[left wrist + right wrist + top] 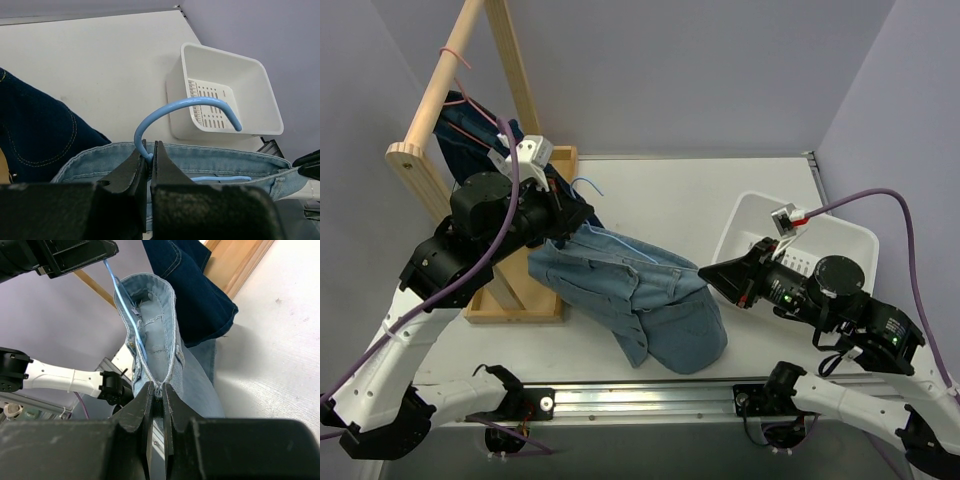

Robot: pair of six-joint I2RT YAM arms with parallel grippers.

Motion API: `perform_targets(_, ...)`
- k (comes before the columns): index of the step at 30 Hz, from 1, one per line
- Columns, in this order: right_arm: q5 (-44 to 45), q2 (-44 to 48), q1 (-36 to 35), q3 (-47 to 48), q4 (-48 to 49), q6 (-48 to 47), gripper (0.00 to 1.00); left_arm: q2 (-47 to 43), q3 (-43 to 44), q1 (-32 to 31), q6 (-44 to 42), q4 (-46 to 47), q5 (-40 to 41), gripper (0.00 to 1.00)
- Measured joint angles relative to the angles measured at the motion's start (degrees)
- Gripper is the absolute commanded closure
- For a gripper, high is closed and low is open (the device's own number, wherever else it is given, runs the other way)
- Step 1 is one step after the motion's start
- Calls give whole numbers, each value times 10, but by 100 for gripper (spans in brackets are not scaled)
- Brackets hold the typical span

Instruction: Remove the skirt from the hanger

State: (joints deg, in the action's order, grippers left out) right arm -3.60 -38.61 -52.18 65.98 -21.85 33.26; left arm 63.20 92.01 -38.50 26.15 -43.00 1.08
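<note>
A light blue denim skirt [650, 295] hangs on a light blue hanger [185, 107] and drapes onto the table. My left gripper [149, 156] is shut on the hanger at the base of its hook, above the skirt's waistband [210, 160]. In the top view the left gripper [563, 200] sits by the wooden rack. My right gripper [161, 392] is shut on the end of the skirt's waistband [167, 315], with the hanger's bar [127, 315] running inside it. In the top view the right gripper [708, 271] touches the skirt's right edge.
A wooden rack [450, 110] stands at the left with a dark blue denim garment [470, 135] hanging from it; that garment also shows in the left wrist view [35, 130] and the right wrist view [195, 285]. A white basket [800, 245] stands at the right.
</note>
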Motion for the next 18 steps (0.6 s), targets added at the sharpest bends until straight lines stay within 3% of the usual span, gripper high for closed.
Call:
perform_targets(9, 6, 33, 0, -15, -15, 13, 100, -2, 0, 0, 9, 2, 34, 98)
perform_targets(18, 19, 68, 0, -15, -88, 12, 100, -11, 4, 9, 22, 38, 118, 98)
